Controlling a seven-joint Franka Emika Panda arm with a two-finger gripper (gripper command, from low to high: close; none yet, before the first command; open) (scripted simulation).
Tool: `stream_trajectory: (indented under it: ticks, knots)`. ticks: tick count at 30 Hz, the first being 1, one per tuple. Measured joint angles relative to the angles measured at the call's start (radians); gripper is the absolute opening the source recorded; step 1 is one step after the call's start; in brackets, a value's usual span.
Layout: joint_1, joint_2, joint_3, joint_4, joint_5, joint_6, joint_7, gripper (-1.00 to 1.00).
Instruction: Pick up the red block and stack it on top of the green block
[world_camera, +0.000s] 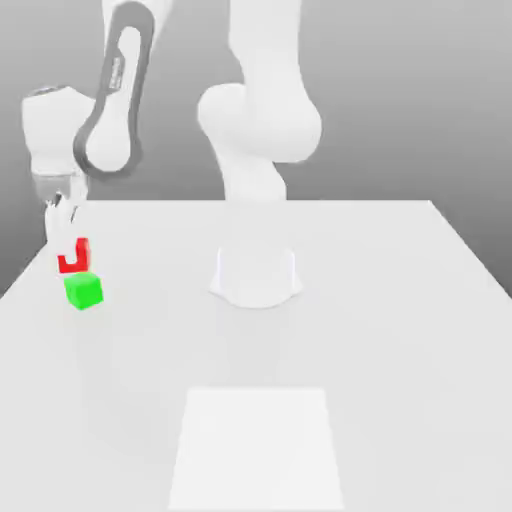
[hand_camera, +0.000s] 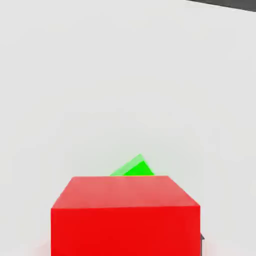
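Observation:
In the exterior view, my gripper (world_camera: 67, 248) hangs at the exterior view's left, shut on the red block (world_camera: 81, 250). One pale finger crosses the block's front face. The green block (world_camera: 83, 291) rests on the white table just below the red one. Whether the two touch I cannot tell. The hand view has the red block (hand_camera: 125, 215) large and close, with a corner of the green block (hand_camera: 134, 168) peeking out from behind it.
The arm's white base (world_camera: 256, 275) stands mid-table, to the exterior view's right of the blocks. A lighter square patch (world_camera: 258, 450) marks the table's near side. The white table (world_camera: 400, 300) spreads wide toward the exterior view's right.

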Motion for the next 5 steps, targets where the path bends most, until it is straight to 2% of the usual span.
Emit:
stream_trajectory:
  ticks: [5]
  knots:
    - [0.028,0.089,0.033,0.001,0.197,0.066,-0.139,-1.0]
